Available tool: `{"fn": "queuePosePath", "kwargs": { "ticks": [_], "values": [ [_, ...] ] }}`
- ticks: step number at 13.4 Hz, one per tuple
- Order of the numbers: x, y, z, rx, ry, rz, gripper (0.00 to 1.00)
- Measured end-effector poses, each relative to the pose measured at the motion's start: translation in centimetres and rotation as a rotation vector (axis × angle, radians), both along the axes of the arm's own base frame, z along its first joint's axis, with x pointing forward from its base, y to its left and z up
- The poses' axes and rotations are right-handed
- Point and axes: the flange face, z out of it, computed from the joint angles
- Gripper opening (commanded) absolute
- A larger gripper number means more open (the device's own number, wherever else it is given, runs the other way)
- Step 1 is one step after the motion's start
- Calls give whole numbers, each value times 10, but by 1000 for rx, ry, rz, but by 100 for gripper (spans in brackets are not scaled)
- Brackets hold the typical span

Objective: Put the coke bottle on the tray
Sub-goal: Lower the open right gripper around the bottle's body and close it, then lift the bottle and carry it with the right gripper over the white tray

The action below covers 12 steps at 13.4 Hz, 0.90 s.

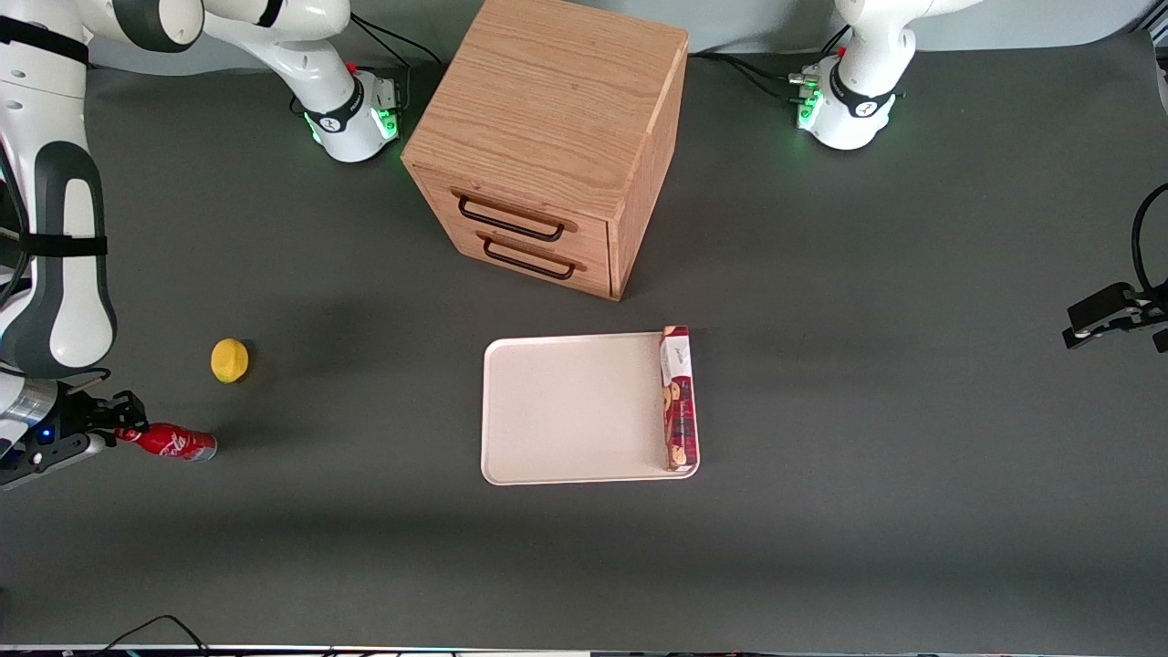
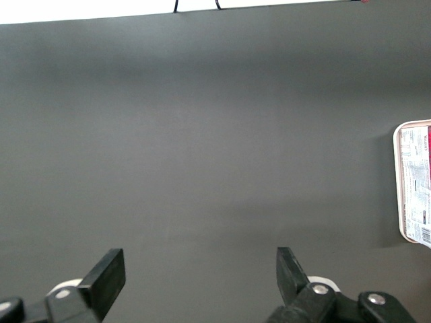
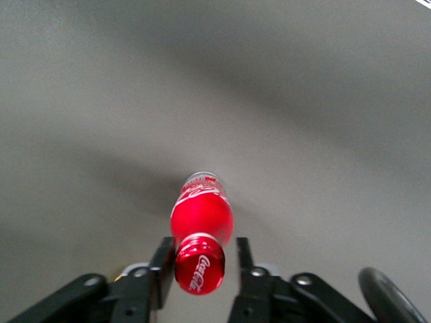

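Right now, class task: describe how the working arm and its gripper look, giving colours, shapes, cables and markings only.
The working arm has glossy white rounded shells with dark grey joint bands and a long dark grey inset. Its base glows green, with black cables trailing off. The gripper, beside the coke bottle, is black and angular, with flat black fingers, silver screws and a small blue light.

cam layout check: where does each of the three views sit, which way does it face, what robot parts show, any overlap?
Front view: high, facing the robots, looking down on table, cabinet, lemon; both arm bases show.
Right wrist view: on the working arm, looking along gripper, its fingers flanking the coke bottle cap.
Left wrist view: parked arm, facing bare table; own fingertips show.
Shared: front and left wrist both show tray and biscuit box.
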Motion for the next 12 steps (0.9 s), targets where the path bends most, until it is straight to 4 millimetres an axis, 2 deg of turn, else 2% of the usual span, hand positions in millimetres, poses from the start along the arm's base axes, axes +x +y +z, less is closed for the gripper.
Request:
{"fn": "queuePosePath", "kwargs": {
  "ticks": [3,5,7,9,10,12],
  "values": [
    [0,0,0,0,0,0,8],
    [0,1,0,0,-1,1,7],
    [3,4,8,3,0,7,4],
    [6,16,35,19,15,25,4],
    [7,23,58,29,31,38,4],
    [2,34,116,36,68,57,4]
  ]
}}
